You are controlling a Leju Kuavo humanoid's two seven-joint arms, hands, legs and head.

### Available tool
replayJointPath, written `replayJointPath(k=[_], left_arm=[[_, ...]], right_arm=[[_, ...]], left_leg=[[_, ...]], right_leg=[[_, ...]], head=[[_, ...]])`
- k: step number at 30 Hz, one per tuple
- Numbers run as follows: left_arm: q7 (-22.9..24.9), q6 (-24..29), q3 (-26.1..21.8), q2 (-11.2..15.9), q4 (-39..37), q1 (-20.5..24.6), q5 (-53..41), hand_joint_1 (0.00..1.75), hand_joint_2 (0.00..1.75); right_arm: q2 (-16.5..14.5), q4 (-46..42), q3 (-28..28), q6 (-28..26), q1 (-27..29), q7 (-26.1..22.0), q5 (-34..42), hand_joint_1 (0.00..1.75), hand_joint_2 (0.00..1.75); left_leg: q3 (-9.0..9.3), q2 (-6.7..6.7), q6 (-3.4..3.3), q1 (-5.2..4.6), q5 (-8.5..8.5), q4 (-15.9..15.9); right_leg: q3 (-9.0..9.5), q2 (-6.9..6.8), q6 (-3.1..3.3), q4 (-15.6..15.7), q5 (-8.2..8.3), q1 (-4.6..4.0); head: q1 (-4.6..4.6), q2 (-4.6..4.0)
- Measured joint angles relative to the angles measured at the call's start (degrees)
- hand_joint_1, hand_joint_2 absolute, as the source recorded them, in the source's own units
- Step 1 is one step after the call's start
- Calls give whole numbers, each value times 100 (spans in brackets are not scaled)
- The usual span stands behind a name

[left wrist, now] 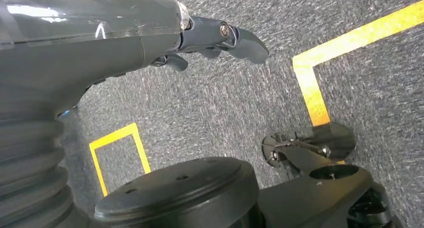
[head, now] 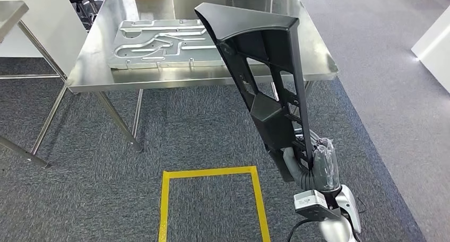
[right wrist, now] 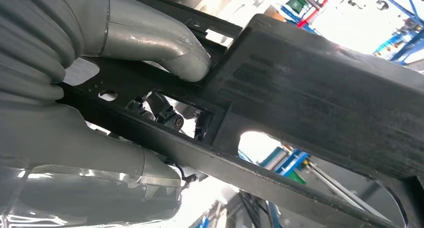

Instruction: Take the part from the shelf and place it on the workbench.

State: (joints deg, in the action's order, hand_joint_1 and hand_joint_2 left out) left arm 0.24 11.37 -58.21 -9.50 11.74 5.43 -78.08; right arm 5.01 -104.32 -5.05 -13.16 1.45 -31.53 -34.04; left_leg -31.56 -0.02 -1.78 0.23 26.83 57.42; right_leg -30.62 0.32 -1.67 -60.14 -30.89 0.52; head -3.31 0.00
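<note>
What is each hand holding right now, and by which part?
The right hand grips the long black plastic frame part at its narrow lower end, with the wide end up. The left hand holds nothing and hangs over the carpet.

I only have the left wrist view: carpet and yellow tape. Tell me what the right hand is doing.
Observer: The right hand grips the long black part at its lower end, the part rising towards the workbench.
Operator: Confirm the grip up close.
Observer: In the right wrist view the thumb presses on the part's frame.
Operator: Report what's on the workbench.
Observer: A stamped metal panel lies flat on the steel workbench.
</note>
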Motion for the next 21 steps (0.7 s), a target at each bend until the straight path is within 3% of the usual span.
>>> replayJointPath(k=[3,4,5,7,9,10,13,15,16,18,19,20,21], left_arm=[[2,0,-10,-5,0,-5,5,0,175],[2,0,-16,-5,0,-8,9,0,175],[3,-1,-23,-5,0,-11,12,0,175],[3,-2,-34,-6,0,-15,8,0,175],[8,-2,-38,-7,0,-20,-8,0,175],[12,-2,-39,-7,0,-22,-19,0,175],[19,1,-43,-1,0,-16,-38,0,175],[20,4,-45,5,0,-12,-35,0,175],[20,6,-48,8,0,-12,-23,0,175],[13,5,-56,8,0,-1,10,0,175],[8,5,-58,7,0,14,22,0,175],[5,6,-60,6,0,29,25,0,175],[5,8,-60,6,0,41,22,0,175]], right_arm=[[27,10,0,-2,-28,0,1,175,175],[33,19,0,-2,-25,1,1,175,175],[39,27,0,-2,-24,1,1,175,175],[48,35,0,-3,-24,1,1,175,175],[53,41,0,-4,-25,1,8,175,175],[54,44,0,-5,-21,-1,15,175,175],[66,48,2,-6,7,-11,49,175,175],[76,46,4,-4,12,-28,78,175,175],[78,47,4,-1,14,-37,92,175,175],[78,56,4,7,17,-49,116,175,175],[78,65,4,10,19,-51,122,175,175],[78,73,4,11,21,-51,125,175,175],[78,79,4,11,21,-52,127,175,175]], left_leg=[[75,7,-51,2,49,-33],[101,4,-53,0,76,-33],[138,-3,-48,0,108,-32],[261,-19,-18,1,195,-31],[354,-28,39,-18,291,-25],[372,-29,67,-26,325,-25],[407,-22,158,-24,383,-59],[338,-16,227,-15,507,153],[186,-15,254,-6,637,458],[-303,-15,290,-1,939,1303],[-522,-15,295,0,1001,1630],[-641,-14,292,0,939,1748],[-644,-14,276,0,740,1619]], right_leg=[[-666,-8,-48,-1103,-394,27],[-860,-9,-61,-1347,-398,36],[-950,-11,-68,-1377,-283,44],[-786,-20,-63,-772,240,58],[-502,-29,-29,-80,576,46],[-430,-31,-6,92,608,35],[-387,-15,89,178,535,27],[-321,-12,160,229,506,48],[-280,-16,187,247,485,56],[-217,-27,215,252,422,50],[-178,-29,218,251,387,45],[-130,-28,217,251,349,40],[-66,-22,214,251,307,37]], head=[[1,0],[1,0],[1,0],[1,0],[1,0],[1,0],[1,0],[-1,0],[-1,0],[-1,0],[-1,0],[-1,0],[-1,0]])
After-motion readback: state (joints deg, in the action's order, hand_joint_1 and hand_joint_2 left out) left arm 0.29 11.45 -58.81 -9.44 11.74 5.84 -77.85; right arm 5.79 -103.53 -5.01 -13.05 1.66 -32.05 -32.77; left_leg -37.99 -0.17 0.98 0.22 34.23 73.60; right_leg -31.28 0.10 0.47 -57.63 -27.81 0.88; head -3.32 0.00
